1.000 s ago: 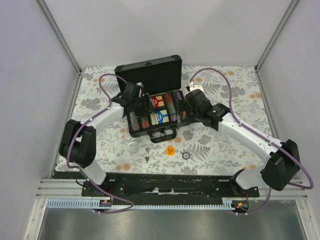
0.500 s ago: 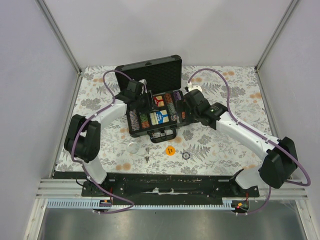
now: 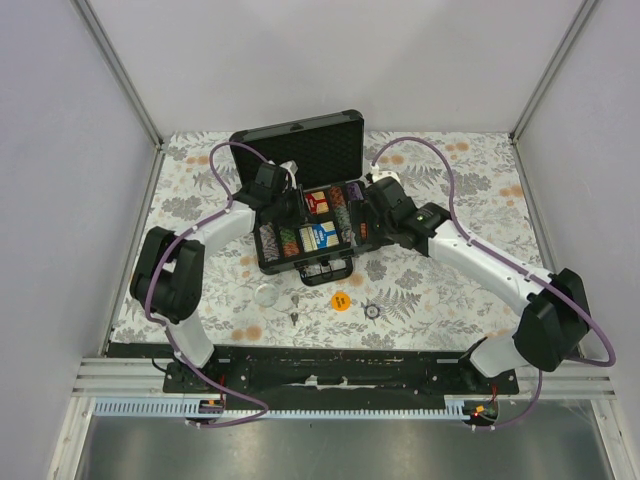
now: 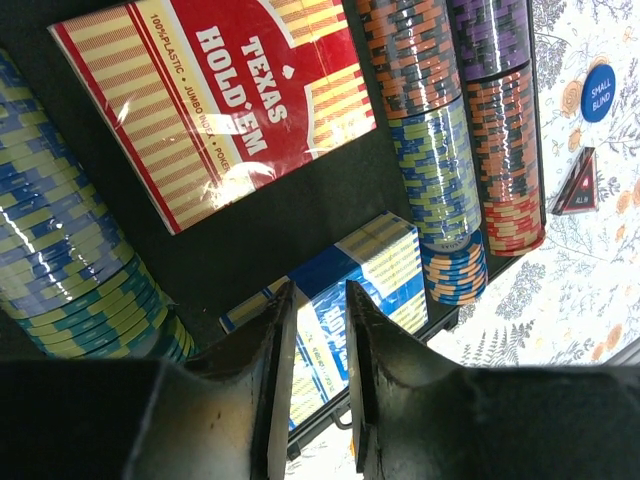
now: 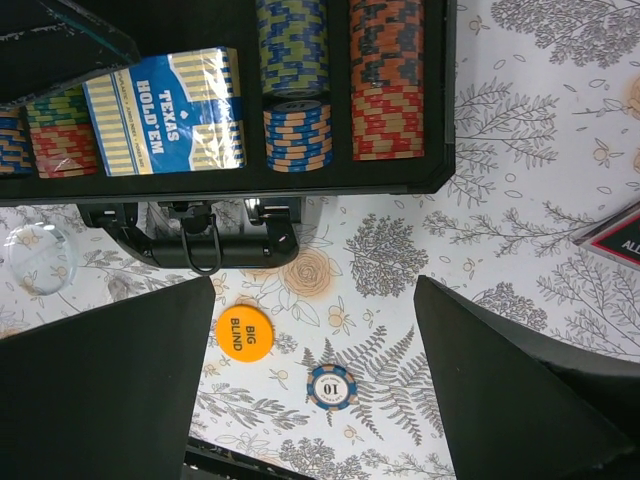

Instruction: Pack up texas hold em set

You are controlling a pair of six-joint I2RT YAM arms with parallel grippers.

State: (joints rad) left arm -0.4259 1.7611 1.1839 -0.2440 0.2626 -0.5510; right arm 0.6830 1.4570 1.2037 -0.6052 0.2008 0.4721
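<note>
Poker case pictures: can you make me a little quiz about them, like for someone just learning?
1. True or false: the orange Big Blind button lies on the table, outside the case.
2. Which colour is the card deck nearest the handle? A red, B blue, C green.
3. What number is printed on the loose chip beside that button?
Key: 1 true; 2 B; 3 the number 10.
</note>
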